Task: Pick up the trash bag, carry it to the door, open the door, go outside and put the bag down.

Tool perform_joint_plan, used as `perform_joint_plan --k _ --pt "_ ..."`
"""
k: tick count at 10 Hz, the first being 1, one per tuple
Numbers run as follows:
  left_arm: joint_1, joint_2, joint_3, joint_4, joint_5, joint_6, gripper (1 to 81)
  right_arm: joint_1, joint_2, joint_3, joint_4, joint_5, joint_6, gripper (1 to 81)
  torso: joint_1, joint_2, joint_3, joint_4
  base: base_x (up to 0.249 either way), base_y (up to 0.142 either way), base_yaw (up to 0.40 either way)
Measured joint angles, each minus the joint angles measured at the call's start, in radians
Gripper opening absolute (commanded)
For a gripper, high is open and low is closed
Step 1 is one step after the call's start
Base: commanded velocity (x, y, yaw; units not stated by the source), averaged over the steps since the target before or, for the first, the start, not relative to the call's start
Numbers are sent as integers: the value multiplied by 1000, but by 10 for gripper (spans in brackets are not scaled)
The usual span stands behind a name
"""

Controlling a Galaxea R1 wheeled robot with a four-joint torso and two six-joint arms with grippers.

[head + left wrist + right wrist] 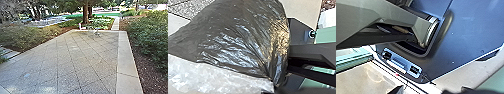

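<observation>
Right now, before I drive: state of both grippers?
Left gripper: closed on the gathered end of the trash bag.
Right gripper: can't tell whether open or closed.

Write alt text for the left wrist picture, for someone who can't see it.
A shiny dark-grey plastic trash bag, gathered into tight creases at one end, shows large against pale stone-like paving; whitish, crinkled-looking material runs along one side.

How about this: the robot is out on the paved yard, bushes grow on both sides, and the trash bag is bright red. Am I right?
Not quite: the left wrist view shows the trash bag is dark and shiny, not bright red. The paved yard and bushes are right.
</observation>
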Motion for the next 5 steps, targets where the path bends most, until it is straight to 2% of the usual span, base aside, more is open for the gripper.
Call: perform_joint_plan --k 2,5 --pt "-45 -77 114 -20 0 -19 10 7 -3 0 0 1 0 811 0 0 -66 0 0 0 0" --pt "-169 -154 220 -95 27 -45 10 9 -4 -1 -4 0 0 811 1 1 -92 0 0 0 0"
